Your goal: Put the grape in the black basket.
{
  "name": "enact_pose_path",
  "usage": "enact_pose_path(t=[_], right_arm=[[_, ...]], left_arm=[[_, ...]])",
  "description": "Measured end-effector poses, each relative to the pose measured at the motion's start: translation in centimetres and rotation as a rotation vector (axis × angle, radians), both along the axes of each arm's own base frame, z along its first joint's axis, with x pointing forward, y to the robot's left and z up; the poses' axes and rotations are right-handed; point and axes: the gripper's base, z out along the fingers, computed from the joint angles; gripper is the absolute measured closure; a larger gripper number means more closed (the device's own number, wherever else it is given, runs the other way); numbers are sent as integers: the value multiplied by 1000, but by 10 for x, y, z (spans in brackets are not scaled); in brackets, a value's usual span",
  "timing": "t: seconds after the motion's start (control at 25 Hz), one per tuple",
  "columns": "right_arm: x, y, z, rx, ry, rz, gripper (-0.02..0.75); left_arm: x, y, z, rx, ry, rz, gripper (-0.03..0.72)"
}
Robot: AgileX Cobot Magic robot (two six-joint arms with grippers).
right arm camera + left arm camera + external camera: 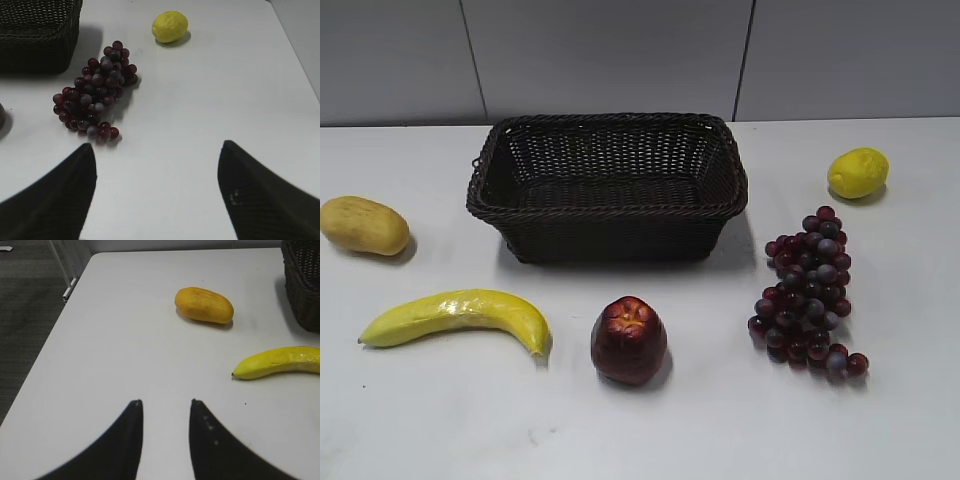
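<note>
**Grape Pickup: Slip Risk**

Right claw [155, 192] is spread wide, empty, short of the grape [95, 92], which lies on the worktop [210, 100] beside the black basket [37, 30]. Loose berries may be shed if gripped off-centre.

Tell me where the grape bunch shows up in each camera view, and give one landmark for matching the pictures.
Exterior view: the grape bunch lies right of centre on the table, right of the apple.
Left wrist view: not in it.
Right wrist view: the bunch sits upper left of centre, ahead of the open right gripper.
Shared landmark: the black basket, seen in all three views.
</note>
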Motion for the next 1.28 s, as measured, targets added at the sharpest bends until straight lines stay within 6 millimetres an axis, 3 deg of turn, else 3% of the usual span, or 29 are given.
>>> enact_pose_path(t=[0.96, 1.28], right_arm=[[0, 4, 1, 46, 0, 32, 166], [35, 6, 27, 90, -143, 7, 166]], left_arm=[[0, 0, 0, 0, 0, 0, 452], [0, 0, 0, 0, 0, 0, 452]])
